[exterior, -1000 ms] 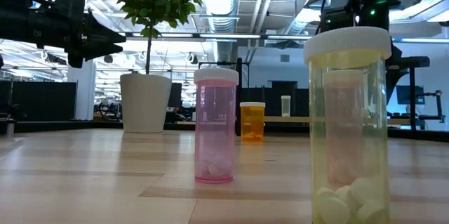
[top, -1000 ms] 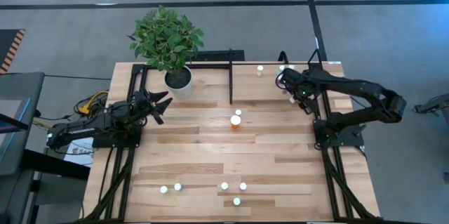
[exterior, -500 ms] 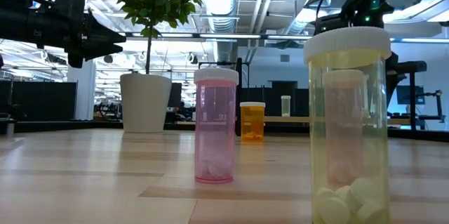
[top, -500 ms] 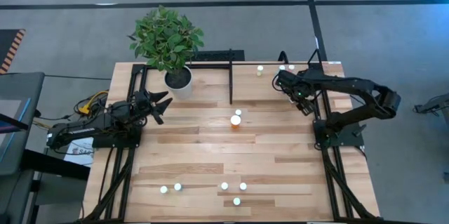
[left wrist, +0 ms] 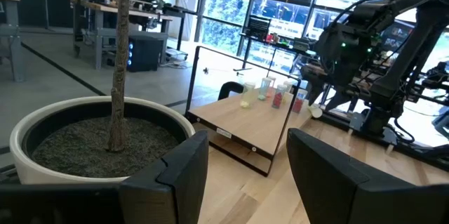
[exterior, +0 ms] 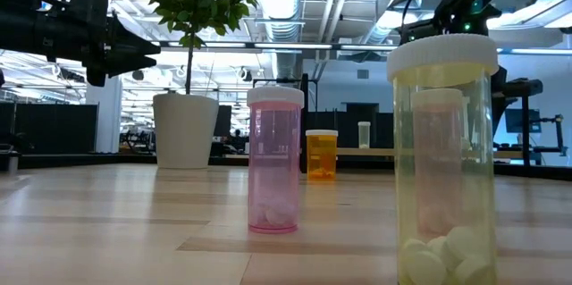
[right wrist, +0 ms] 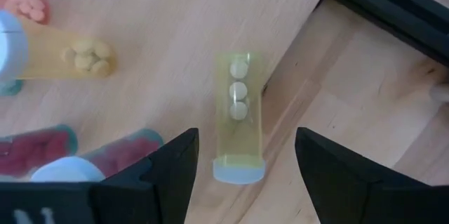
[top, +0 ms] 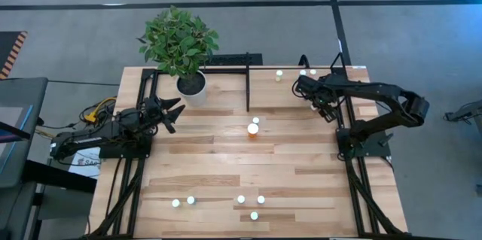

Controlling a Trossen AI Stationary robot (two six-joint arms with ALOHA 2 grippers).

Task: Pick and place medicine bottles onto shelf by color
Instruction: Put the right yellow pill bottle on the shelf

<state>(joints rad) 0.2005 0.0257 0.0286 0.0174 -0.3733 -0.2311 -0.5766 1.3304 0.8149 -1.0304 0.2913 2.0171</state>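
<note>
Medicine bottles: several stand on the shelf (top: 301, 93) at the worktop's (top: 226, 165) far right; a yellowish bottle (right wrist: 237, 115) lies on its side there, at the board's edge.
Loose bottles: an orange bottle (top: 252, 129) stands mid-worktop, five white-capped ones near the front edge; a pink bottle (exterior: 274, 159) and a yellow bottle (exterior: 444, 160) loom in the low view.
Right gripper (right wrist: 242, 164): poised above the toppled yellowish bottle, fingers spread wide, holding nothing.
Left gripper (top: 172, 112): beside the plant pot (top: 191, 86), fingers partly apart, empty.
</note>
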